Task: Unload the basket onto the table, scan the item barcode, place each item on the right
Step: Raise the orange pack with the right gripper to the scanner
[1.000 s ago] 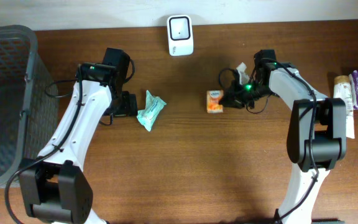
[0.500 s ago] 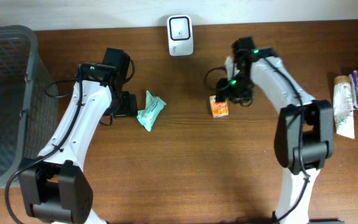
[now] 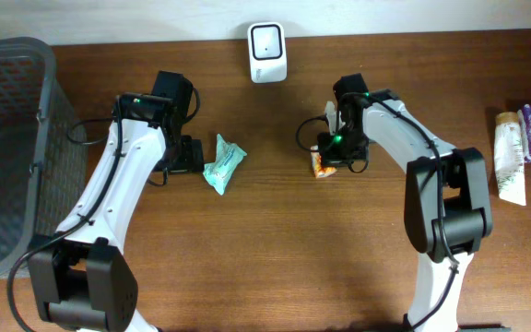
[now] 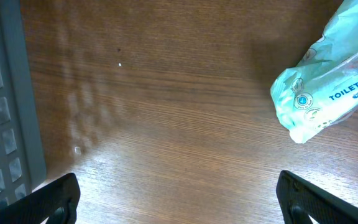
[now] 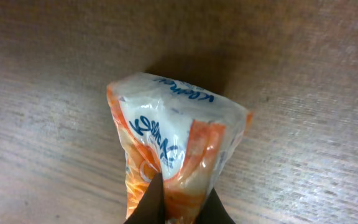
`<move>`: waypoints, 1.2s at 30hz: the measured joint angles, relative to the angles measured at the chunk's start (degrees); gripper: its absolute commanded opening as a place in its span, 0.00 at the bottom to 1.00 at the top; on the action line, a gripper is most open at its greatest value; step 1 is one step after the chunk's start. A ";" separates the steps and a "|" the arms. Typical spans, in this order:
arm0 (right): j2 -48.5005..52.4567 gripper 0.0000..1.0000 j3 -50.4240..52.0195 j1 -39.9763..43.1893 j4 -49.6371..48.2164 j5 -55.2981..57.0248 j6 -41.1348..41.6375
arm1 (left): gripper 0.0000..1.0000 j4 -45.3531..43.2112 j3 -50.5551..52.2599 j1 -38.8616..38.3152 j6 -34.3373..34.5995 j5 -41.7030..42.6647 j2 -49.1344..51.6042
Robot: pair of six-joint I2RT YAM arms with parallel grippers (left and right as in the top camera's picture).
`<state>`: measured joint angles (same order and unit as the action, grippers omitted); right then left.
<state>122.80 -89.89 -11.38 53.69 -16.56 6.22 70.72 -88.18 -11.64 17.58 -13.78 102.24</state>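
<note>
Fingers [image 5: 148, 208] of our right gripper [image 5: 179, 211] are pinched shut on the lower edge of the orange tissue pack [image 5: 173, 137], which lies just right of centre in the overhead frame; we cannot tell whether it has left the table [image 3: 275, 249]. A second ago that gripper was already at the pack. Since then it has swung round over the pack and closed, nudging it slightly down the frame. We judge the grasp made, so carrying the pack to the white scanner [image 3: 267, 40] at top centre comes next; no barcode shows yet. Our left gripper [image 4: 182, 202] is spread wide and holds nothing, with the green toilet tissue pack [image 4: 331, 78] at the upper right of its view.
</note>
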 measured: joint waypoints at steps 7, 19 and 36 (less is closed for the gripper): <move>0.26 0.04 -6.01 12.46 4.98 -37.86 -11.50 | 0.99 0.00 0.00 0.00 0.02 0.00 0.00; 0.26 0.04 -6.01 13.09 4.46 -69.81 -27.47 | 0.99 0.00 0.00 0.00 0.00 0.00 0.00; 0.26 0.04 -6.01 7.48 3.30 -70.42 -27.69 | 0.99 0.00 0.00 0.00 0.00 0.00 0.00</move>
<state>123.07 -95.90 -3.90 56.99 -86.98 -21.47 70.72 -88.18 -11.64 17.58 -13.78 102.24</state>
